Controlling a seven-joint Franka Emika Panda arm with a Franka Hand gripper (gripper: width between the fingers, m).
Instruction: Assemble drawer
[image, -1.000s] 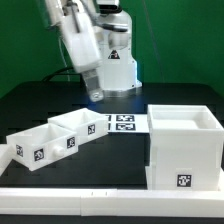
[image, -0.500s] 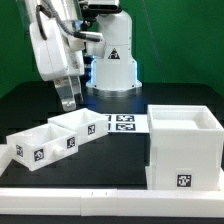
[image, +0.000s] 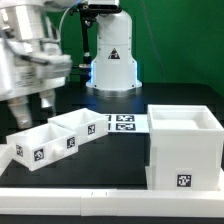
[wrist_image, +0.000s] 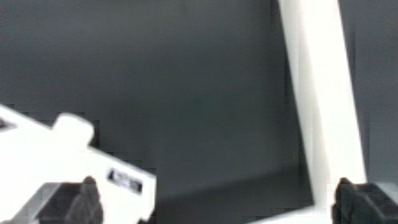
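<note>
Since a small tray (image: 35, 146) lies outside the casing (image: 183, 145), the gripper (image: 34, 106) hovers near, apparently to fetch it, jaws wide open, empty.

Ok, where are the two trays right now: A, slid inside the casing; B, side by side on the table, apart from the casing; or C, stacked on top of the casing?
B: the trays sit side by side on the table, to the exterior view's left of the casing, with bare table between them and it.
</note>
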